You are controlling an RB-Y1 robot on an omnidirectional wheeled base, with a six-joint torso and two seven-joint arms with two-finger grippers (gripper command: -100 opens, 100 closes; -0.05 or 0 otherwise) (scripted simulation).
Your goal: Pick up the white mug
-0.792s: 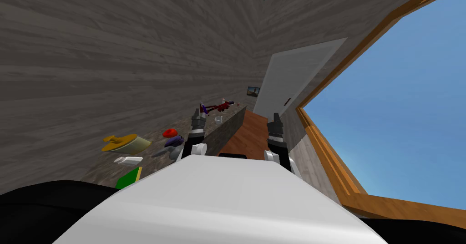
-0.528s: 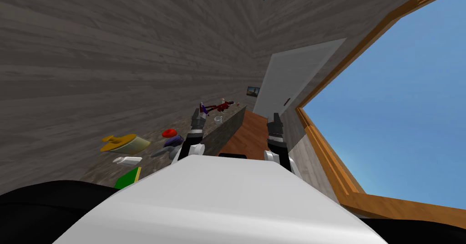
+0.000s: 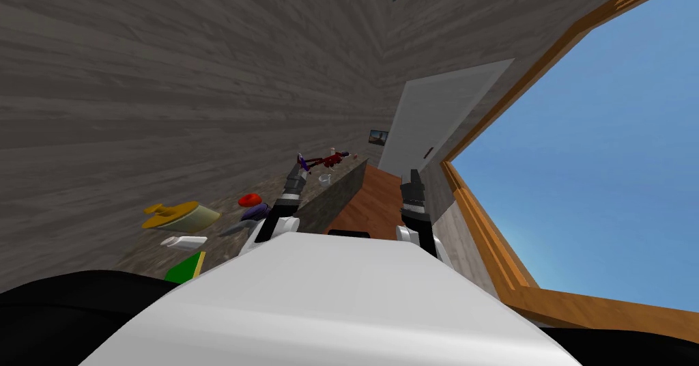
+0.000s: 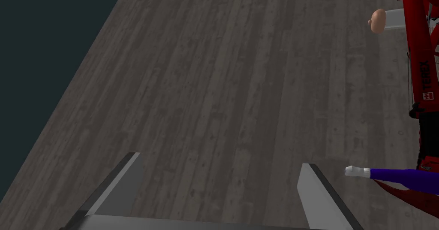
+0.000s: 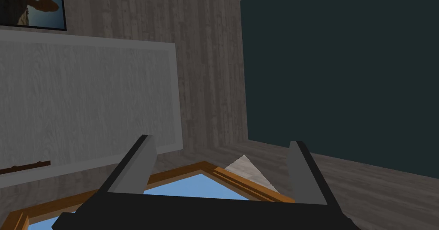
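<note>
The white mug [image 3: 325,179] stands small on the dark counter [image 3: 339,194], near its front edge. My left gripper [image 3: 297,169] hangs over the counter just left of the mug, apart from it. In the left wrist view the left gripper [image 4: 221,186] is open with nothing between its fingers, facing the grey plank wall. A red toy crane [image 4: 420,68] and a purple piece with a white tip [image 4: 386,174] lie beside it. My right gripper [image 3: 413,176] is held out over the wooden floor, and in its wrist view the right gripper [image 5: 221,171] is open and empty.
Along the counter toward me lie a red object [image 3: 250,199], a purple object [image 3: 256,211], a yellow and cream dish [image 3: 181,216], a white bottle [image 3: 184,242] and a green book [image 3: 184,268]. Red toys [image 3: 331,158] sit at the far end. A white door [image 3: 437,119] closes the aisle; a large window [image 3: 601,164] is on the right.
My left forearm has swung left, further over the counter, with the gripper tip staying near the mug. The view has shifted slightly. The right arm has not moved.
</note>
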